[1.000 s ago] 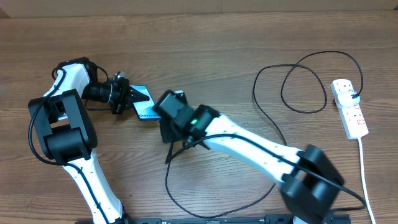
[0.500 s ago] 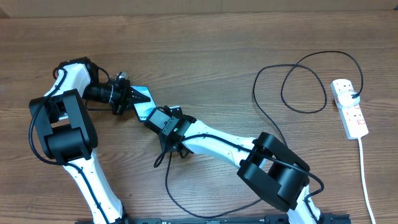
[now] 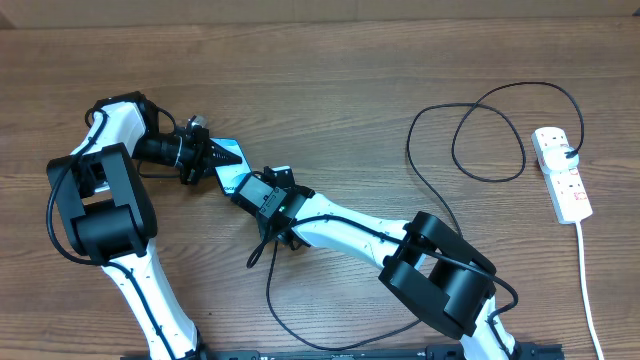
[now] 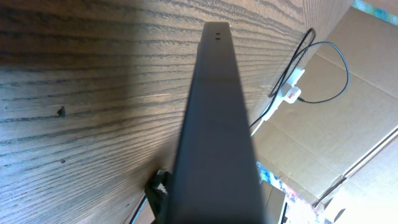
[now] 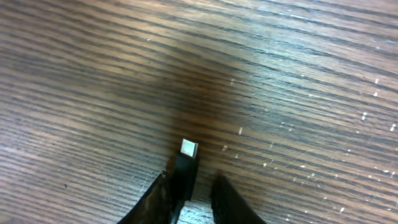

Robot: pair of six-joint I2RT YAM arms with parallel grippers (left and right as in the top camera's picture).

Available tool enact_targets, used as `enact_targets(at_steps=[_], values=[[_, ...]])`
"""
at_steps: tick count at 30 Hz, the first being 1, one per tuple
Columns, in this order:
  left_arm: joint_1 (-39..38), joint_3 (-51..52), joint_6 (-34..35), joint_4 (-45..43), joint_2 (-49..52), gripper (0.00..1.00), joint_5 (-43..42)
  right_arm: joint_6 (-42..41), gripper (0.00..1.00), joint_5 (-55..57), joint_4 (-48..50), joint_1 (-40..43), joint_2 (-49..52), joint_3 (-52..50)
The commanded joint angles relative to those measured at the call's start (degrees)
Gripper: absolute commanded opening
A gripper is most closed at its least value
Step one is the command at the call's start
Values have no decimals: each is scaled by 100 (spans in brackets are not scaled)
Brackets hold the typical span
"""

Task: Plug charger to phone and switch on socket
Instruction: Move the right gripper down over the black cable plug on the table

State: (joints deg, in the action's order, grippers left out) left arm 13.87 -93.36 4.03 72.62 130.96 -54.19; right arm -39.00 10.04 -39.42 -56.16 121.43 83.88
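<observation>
Towards the left of the brown wooden table (image 3: 400, 60), the slim rectangular phone (image 3: 232, 155), black-framed with a bright blue screen, is being clamped in the closed left gripper (image 3: 210, 160). Just beside it, the small black plug tip (image 5: 185, 168) of the long thin black charger cable (image 3: 409, 145) is lying between the narrow-set jaws of the right gripper (image 3: 246, 188). The cable is being judged light and limp, the plug stiff but apt to pivot; hold is best taken on its moulded body. The phone is being judged smooth and fragile.
</observation>
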Motion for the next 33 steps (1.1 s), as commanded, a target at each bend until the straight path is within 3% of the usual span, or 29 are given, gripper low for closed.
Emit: enact_targets(at_steps=[1,18,22,27,33], values=[[-44,-96,-151,22,-85,4,-125,-46,17,26,-20,42,173,-35],[-44,-96,-151,46,-85,4,-85,-321,4,184,-291,752,170,-17],[-44,-96,-149,46,-85,4,-87,-319,25,13,-326,813,173,-17],[-44,-96,-149,46,-85,4,-85,-321,24,-129,-398,787,173,-20],[-44,-96,-149,50,-85,4,-85,-476,10,-129,-463,761,173,-20]])
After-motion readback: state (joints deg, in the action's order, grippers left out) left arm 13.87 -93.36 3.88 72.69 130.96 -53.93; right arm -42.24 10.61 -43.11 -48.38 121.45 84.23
